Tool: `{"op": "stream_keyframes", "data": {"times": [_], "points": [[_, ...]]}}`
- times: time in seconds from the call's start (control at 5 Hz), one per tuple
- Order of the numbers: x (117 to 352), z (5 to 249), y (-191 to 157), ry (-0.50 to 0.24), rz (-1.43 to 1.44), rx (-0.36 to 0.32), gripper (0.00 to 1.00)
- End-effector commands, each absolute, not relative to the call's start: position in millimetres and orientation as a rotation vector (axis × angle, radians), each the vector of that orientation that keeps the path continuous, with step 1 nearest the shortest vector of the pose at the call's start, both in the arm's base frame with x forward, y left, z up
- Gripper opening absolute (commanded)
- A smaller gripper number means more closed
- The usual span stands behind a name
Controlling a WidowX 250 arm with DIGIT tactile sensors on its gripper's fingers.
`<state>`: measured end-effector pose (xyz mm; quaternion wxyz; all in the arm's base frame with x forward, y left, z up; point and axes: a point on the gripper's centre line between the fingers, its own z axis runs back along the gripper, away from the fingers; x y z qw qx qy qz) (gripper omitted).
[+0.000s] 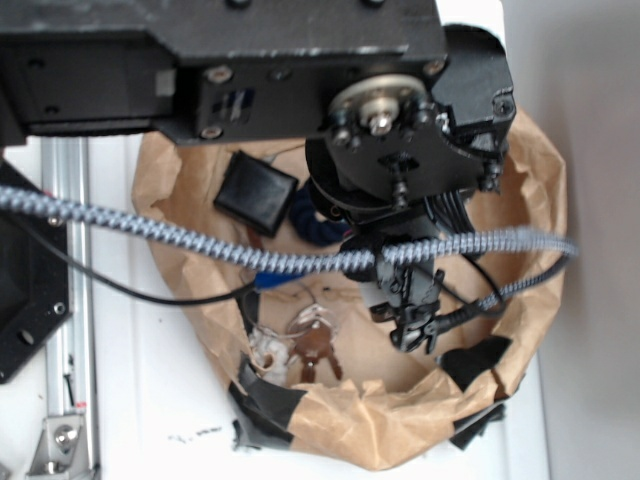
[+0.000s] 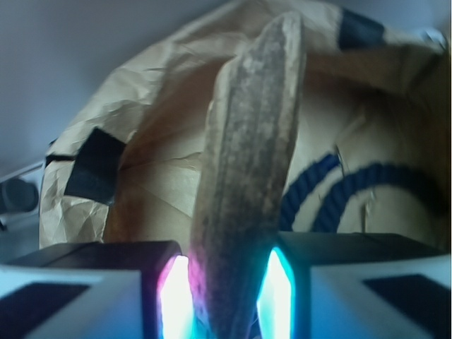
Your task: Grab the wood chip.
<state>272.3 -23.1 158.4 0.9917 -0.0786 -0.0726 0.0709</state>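
In the wrist view the wood chip (image 2: 247, 176), a long rough brown sliver, stands up between my two glowing pads (image 2: 175, 296) and reaches far beyond them. My gripper (image 2: 226, 304) is shut on it. In the exterior view my gripper (image 1: 415, 310) hangs over the inside of the brown paper bag (image 1: 520, 190), under the arm's black body. The chip itself is hidden there by the arm.
A black square wallet (image 1: 255, 192) lies in the bag at the back left. Keys on a ring (image 1: 312, 345) lie near the front rim. A blue rope shape (image 2: 353, 187) shows on the bag floor. A grey braided cable (image 1: 250, 255) crosses the scene. Black tape patches (image 2: 95, 166) sit on the bag rim.
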Motion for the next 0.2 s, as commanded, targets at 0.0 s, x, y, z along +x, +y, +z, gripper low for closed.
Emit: {"op": "stream_keyframes", "data": {"times": [0.0], "points": [[265.2,164.8,-16.0,-0.200,0.144,-0.170,0.00]]}}
